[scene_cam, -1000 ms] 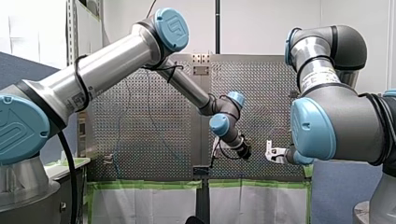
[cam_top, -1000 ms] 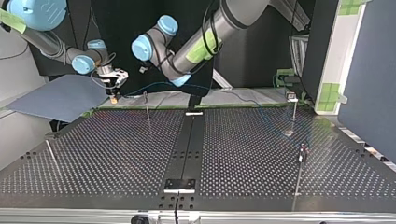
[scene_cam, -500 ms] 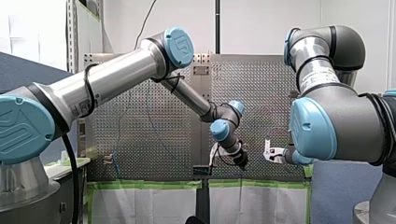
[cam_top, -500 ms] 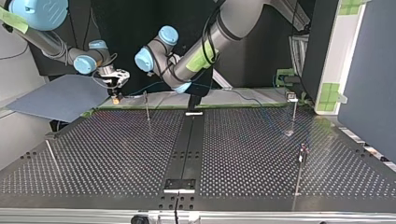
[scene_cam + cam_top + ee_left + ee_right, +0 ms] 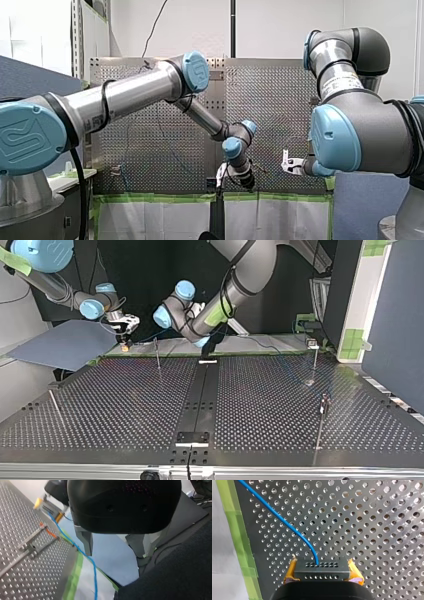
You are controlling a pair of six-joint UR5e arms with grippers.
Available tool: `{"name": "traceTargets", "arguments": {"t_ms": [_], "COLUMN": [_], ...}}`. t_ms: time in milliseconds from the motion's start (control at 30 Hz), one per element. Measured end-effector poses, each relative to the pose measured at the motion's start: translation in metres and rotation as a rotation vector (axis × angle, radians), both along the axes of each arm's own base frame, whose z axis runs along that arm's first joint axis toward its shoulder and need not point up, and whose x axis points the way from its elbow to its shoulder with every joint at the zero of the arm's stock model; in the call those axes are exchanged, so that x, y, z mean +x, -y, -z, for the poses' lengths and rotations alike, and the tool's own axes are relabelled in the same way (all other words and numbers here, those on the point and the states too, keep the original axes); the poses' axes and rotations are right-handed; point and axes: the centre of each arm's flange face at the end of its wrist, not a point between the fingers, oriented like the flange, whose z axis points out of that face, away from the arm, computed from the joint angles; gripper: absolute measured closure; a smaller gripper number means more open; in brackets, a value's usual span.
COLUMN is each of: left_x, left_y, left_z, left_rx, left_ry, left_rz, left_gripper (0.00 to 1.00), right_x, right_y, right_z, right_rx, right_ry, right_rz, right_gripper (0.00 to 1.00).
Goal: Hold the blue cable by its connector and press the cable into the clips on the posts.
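The perforated counter [image 5: 125,405] has a black strip [image 5: 200,395] down its middle and green tape [image 5: 234,525] along one edge. Thin posts [image 5: 158,357] stand on it: two at the top view's left, two at its right.

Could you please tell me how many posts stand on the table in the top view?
4 posts: one beside my right claw, one far right, one near right, one near left; arms may hide others.

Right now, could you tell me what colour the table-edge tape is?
The tape is green, clearest in the right wrist view.
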Motion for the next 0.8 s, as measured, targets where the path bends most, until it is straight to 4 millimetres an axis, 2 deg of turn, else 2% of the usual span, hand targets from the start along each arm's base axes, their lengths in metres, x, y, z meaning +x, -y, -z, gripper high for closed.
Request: {"name": "traceTargets", "arguments": {"t_ms": [100,233,800], "left_x": [0.004,0.01,0.03], "left_y": [-0.001,-0.001,0.014], "left_z": [0.007,0.003,-0.048], "left_rx": [0.018,0.036,0.023], "left_ry": [-0.014,-0.012,-0.022], "left_rz": [-0.002,0.006,-0.017], "left_gripper": [0.0,0.0,0.0], "right_x": [0.001,0.002,0.004], "right_y": [0.0,-0.001,0.0], "right_z": [0.0,0.0,-0.001], "right_rx": [0.0,-0.001,-0.006], "right_ry": [0.0,0.0,0.011], "right_rz": [-0.002,-0.004,-0.004], "right_gripper": [1.0,1.0,1.0]}}
